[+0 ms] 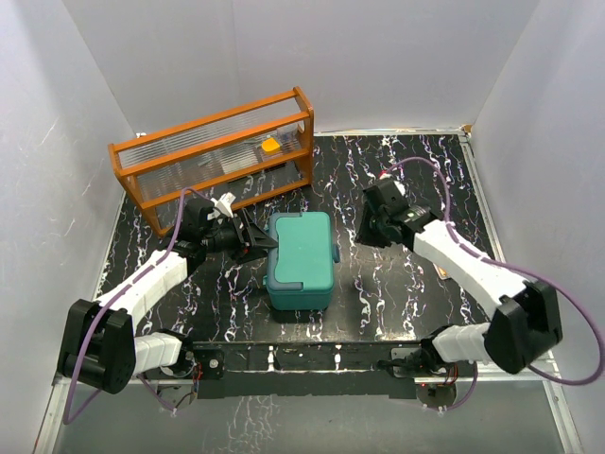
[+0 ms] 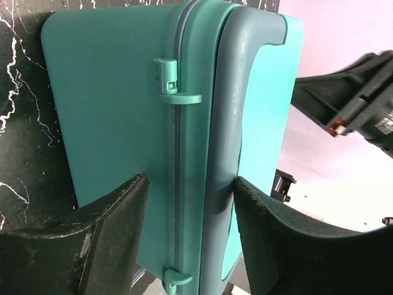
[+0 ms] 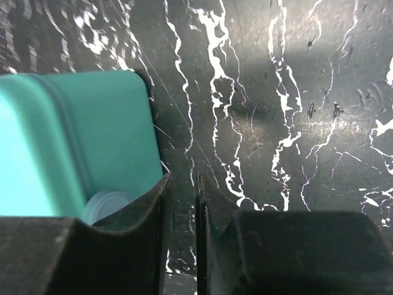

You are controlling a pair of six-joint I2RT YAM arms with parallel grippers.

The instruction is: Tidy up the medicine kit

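Left wrist view: medicine kit [image 2: 110,92] cut off top and bottom, its lower hinge [image 2: 177,279] half out of frame, and the left fingers [image 2: 104,239] cover its lower part, contact unclear. Right wrist view: kit blurred and cropped at the left edge, a grey-blue round bit [image 3: 105,206] half hidden behind the right fingers [image 3: 123,246], can't tell what it is. Top view: orange item [image 1: 271,146] in the rack [image 1: 304,113] too small to identify, right fingers visible to the right of the kit, left fingers too small to see if they touch the kit.
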